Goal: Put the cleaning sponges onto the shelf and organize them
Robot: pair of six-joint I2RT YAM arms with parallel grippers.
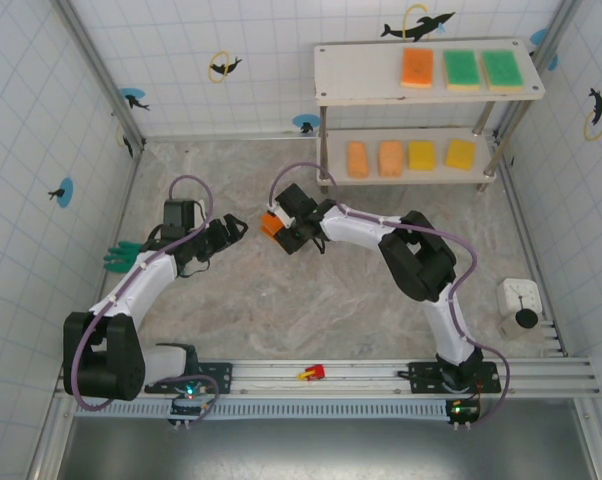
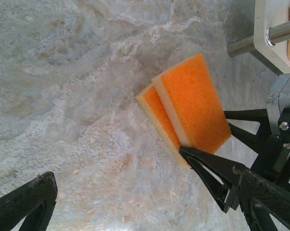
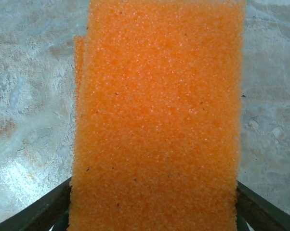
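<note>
My right gripper (image 1: pixel 278 228) is closing on an orange sponge (image 3: pixel 157 110), which spans the gap between its fingers (image 3: pixel 265 211). That sponge rests slanted on a second orange sponge (image 2: pixel 159 115) lying on the table left of the shelf (image 1: pixel 331 75). In the left wrist view the right gripper's black fingers (image 2: pixel 207 166) are at both long sides of the upper sponge (image 2: pixel 195 103). My left gripper (image 1: pixel 236 228) stands open just left of the pair, holding nothing. The top board holds one orange and two green sponges (image 1: pixel 461 68). The lower board (image 1: pixel 336 172) holds two orange and two yellow sponges.
A green glove (image 1: pixel 121 256) lies by the left wall beside the left arm. A tiny red object (image 1: pixel 311 373) sits on the front rail. A white box with a black knob (image 1: pixel 521 305) stands at the right edge. Shelf legs (image 2: pixel 241 45) stand close to the sponges.
</note>
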